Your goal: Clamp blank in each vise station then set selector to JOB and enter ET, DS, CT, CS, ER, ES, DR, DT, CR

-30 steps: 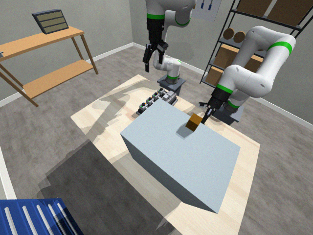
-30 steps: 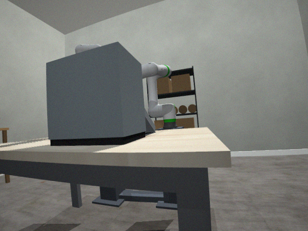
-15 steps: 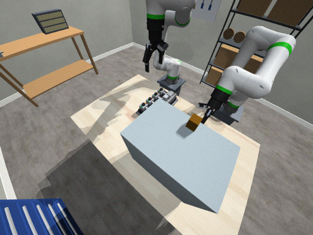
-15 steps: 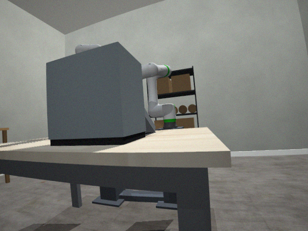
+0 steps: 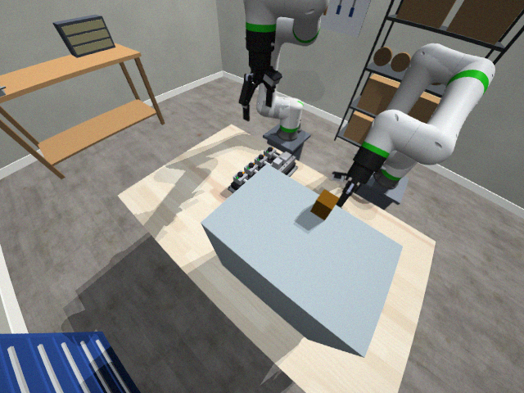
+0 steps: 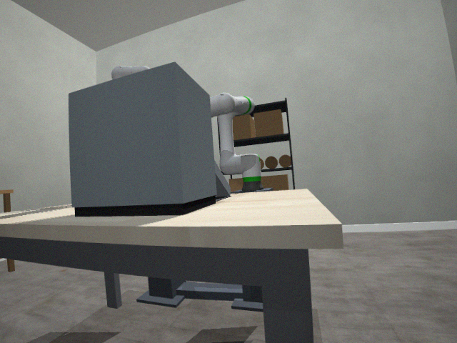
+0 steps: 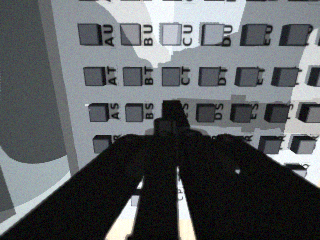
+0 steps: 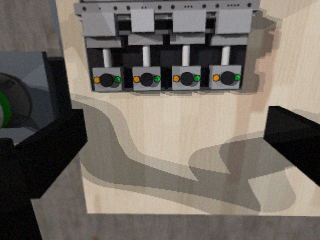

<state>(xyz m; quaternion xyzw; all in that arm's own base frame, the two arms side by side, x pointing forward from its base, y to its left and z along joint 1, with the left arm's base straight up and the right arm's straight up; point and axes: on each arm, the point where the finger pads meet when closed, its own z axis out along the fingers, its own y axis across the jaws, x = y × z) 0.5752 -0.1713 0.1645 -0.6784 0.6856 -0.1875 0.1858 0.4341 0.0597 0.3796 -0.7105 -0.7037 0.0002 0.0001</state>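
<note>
the keys [image 7: 170, 76] stand in rows on a grey panel [image 7: 72, 65], their names printed beside them in the left wrist view. the left tool [image 5: 341, 204] [image 7: 170, 114] is fully shut with nothing in it, its tips in front of the cs key, between bs and ds and next to ct; i cannot tell whether they touch it. cu and du look paler than most keys

the panel belongs to the big cabinet [image 5: 295, 254] [image 6: 140, 140] on the worktop [image 5: 417, 295] [image 6: 273, 208] [image 8: 160, 117], and the amber lamp [image 5: 324, 205] sits on its top near one edge; whether it is lit, i cannot tell

near one end of the cabinet are the four vises [image 5: 277, 161] [image 8: 188, 22], in a row, each with a black knob [image 5: 250, 165] [image 8: 187, 78] between a small orange light and a green one. whether blanks are in them, i cannot tell

the right tool [image 5: 258, 110] [image 8: 174, 124] hangs above the worktop, wide open and empty

further out are a rack [image 5: 444, 30] [image 6: 270, 106] with boxes and a wooden bench [image 5: 25, 78]
</note>
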